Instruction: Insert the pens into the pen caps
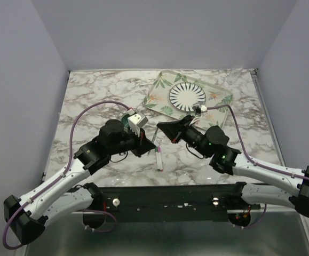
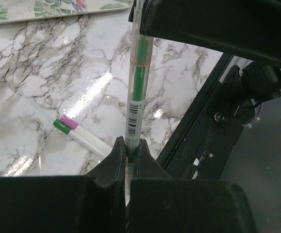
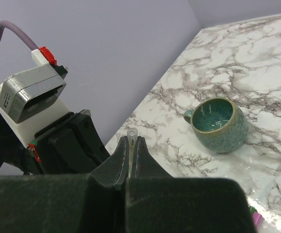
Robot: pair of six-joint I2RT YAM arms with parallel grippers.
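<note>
Left claw (image 2: 130, 145): clenched on the lower end of the held pen (image 2: 139, 82), a clear barrel with a green core, which rises out of the pinch towards the right arm. Right claw (image 3: 130, 143): clenched too, on a thin clear tip that appears to be the same pen's far end. Second pen (image 2: 89, 141): white, lying flat on the marble table (image 2: 43, 73) near its front edge, between and below the two claws. Pink-purple cap (image 2: 68, 121): at the far end of that pen, apparently seated on it. Green cap (image 2: 60, 126): touching the pink-purple one, just beside it. Green cup (image 3: 220, 126): upright on the table, well apart from the work. Tray (image 1: 154, 95): at the back. Risks: two claws on one slim stick leave little give, so any pull out of line could bow the barrel or make it slip or twist in a pinch; a dropped pen could roll off the near edge; a low sweep could knock the small caps out of place. Not determinable: the junction of pen and right claw, masked by that claw's black body; whether the right claw pinches bare barrel or a clear sleeve; whether the green cap is loose or fitted on anything; the overhead view renders all of this too small.
</note>
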